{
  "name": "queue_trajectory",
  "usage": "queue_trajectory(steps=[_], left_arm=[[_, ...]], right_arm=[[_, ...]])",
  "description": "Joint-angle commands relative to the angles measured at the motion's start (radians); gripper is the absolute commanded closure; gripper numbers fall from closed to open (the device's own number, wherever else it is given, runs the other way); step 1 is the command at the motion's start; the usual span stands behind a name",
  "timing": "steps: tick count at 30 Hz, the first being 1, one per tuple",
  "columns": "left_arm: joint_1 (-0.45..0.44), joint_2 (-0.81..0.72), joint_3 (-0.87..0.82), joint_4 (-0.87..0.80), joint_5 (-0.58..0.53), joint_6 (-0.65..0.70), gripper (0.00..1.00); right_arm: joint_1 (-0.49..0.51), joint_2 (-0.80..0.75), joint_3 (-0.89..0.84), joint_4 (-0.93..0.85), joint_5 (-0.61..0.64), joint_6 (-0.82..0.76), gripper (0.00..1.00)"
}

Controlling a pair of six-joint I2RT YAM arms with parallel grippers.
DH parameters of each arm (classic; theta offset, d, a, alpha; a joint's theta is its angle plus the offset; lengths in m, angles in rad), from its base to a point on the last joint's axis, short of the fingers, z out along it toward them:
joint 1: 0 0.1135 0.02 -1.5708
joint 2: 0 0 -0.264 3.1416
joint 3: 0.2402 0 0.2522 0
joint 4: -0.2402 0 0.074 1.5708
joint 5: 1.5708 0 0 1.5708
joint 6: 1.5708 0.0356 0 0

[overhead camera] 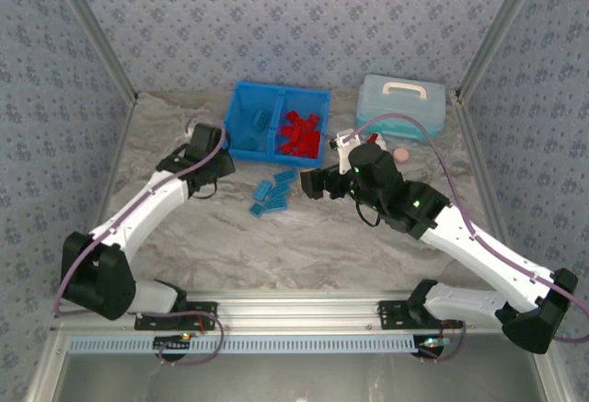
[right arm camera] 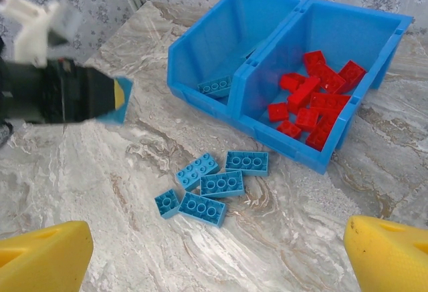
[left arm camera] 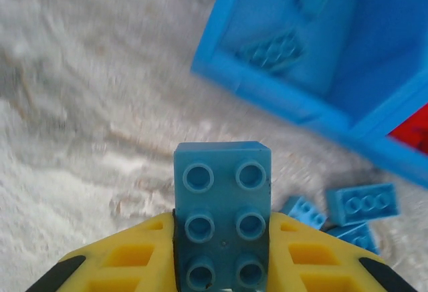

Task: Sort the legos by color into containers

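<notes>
From above, the bin (overhead camera: pixel 281 88) sits near the far edge of the table (overhead camera: pixel 276 246), about mid-width. Its left compartment (overhead camera: pixel 247 108) holds a few blue bricks and its right compartment (overhead camera: pixel 311 103) holds the red bricks (overhead camera: pixel 299 133). The loose blue bricks (overhead camera: pixel 273 190) lie in a cluster just in front of the bin, toward the table's middle. The left gripper (overhead camera: pixel 221 161) hangs beside the bin's near left corner. The right gripper (overhead camera: pixel 313 182) hovers just right of the cluster.

In the left wrist view, the yellow fingers (left arm camera: pixel 134 258) are clamped on the long sides of a held blue brick (left arm camera: pixel 223 212). Its studs face the camera and its far end sticks out past the tips. The left compartment's near wall lies ahead and to the right.

In the right wrist view, the right claw's jaws stand wide apart with nothing between them, above the table on the near side of the five loose bricks.

The step in hand looks like carrying the held brick into the left compartment. To do it well, lift it clear of the near wall, centre it over the blue side away from the divider, then let go low so it does not bounce across to the red.
</notes>
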Motion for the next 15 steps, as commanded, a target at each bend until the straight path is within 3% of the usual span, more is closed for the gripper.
queue_trajectory(steps=[1, 6, 15], left_arm=[[-0.005, 0.021, 0.11, -0.014, -0.066, 0.121, 0.73], [0.007, 0.165, 0.277, 0.045, -0.072, 0.267, 0.73], [0.022, 0.535, 0.665, -0.032, -0.103, 0.424, 0.76]], right_arm=[[-0.005, -0.013, 0.027, -0.004, 0.019, 0.015, 0.01], [-0.005, -0.016, 0.026, -0.008, 0.023, 0.018, 0.01], [-0.01, -0.026, 0.024, -0.024, 0.036, 0.012, 0.01]])
